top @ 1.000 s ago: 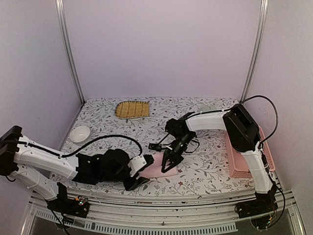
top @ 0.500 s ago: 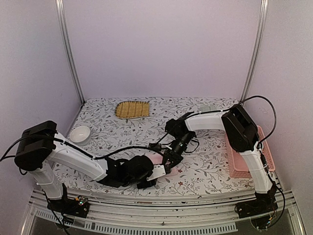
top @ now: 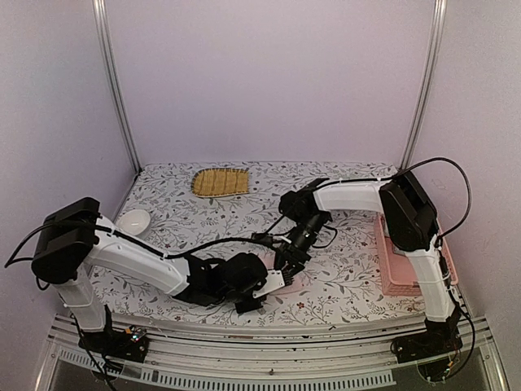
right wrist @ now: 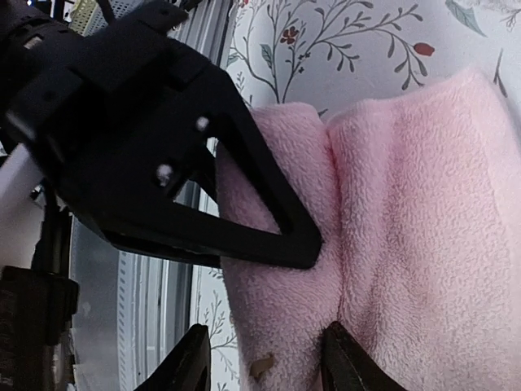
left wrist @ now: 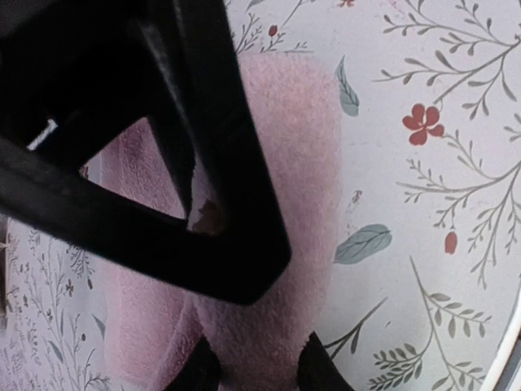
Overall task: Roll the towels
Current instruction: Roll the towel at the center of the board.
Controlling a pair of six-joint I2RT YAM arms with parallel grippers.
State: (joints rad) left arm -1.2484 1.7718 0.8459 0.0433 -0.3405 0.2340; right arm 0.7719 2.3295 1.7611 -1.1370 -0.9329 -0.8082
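The pink towel [right wrist: 407, 204] lies part-rolled on the flowered table [left wrist: 423, 244], with the roll's long axis running straight out from between both sets of fingers. The left gripper [left wrist: 256, 371] pinches the roll's near end between its tips. The right gripper [right wrist: 260, 362] straddles the same ridge with its fingers part-spread; whether they squeeze it cannot be told.
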